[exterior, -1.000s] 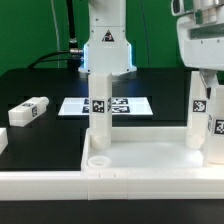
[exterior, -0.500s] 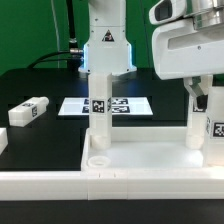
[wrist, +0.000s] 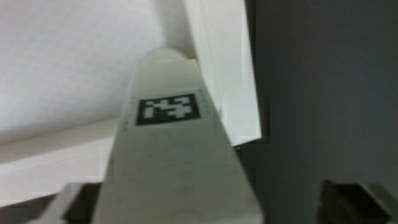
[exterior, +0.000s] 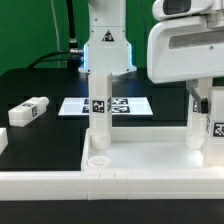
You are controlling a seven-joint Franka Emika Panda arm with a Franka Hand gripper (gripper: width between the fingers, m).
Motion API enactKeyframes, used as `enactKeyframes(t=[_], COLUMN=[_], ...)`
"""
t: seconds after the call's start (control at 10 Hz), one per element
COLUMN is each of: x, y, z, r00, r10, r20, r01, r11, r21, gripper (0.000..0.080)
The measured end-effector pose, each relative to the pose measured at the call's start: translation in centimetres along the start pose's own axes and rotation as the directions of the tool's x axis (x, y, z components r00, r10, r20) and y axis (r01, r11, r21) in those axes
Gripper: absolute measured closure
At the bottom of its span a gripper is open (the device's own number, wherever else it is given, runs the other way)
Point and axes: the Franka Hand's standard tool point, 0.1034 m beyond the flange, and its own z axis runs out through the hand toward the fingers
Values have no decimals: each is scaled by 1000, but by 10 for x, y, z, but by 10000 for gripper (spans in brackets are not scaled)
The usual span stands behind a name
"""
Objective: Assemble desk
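Note:
The desk slab (exterior: 140, 160) lies in front, rim up. Three white legs stand upright in its corner sockets: one at the exterior view's left (exterior: 99, 110) and two at its right (exterior: 197, 115) (exterior: 216, 130). Another leg (exterior: 28, 110) lies loose on the black table at the far left. My gripper (exterior: 203, 90) hangs over the right-hand legs, one finger showing below the white hand. In the wrist view a tagged leg (wrist: 169, 120) rises between my gripper's (wrist: 205, 205) dark fingers (wrist: 356, 200). The jaws are open, with a gap on one side of the leg.
The marker board (exterior: 125, 105) lies flat on the table behind the slab. The robot base (exterior: 105, 50) stands behind it. A long low white rail (exterior: 40, 182) runs along the front edge. An open corner socket (exterior: 99, 158) shows at the slab's front left.
My hand has turned and now covers more of the right-hand legs. The front right leg has shifted slightly down; the other legs and slab have not moved.

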Motion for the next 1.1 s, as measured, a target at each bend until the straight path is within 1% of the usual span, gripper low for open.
enactKeyframes(t=[0.1, 0.2, 0.4, 0.5, 0.6, 0.7, 0.8, 0.9, 1.0, 1.1], x=[0, 1, 3, 4, -1, -1, -1, -3, -3, -4], y=[1, 9, 13, 19, 17, 17, 22, 24, 23, 22], z=[0, 0, 1, 0, 1, 1, 0, 0, 0, 1], r00=[1000, 995, 963, 884, 757, 609, 428, 388, 337, 318], r10=[3, 96, 268, 468, 653, 793, 902, 920, 940, 946], r20=[0, -1, -4, -1, 19, 23, 52, 58, 57, 57], r01=[-3, -96, -268, -468, -652, -792, -903, -920, -940, -947], r11=[1000, 995, 963, 884, 757, 609, 430, 390, 339, 320], r21=[-2, -12, -15, -20, -44, -43, -23, -27, -31, -33], gripper=[412, 487, 490, 495, 495, 499, 499, 499, 499, 499])
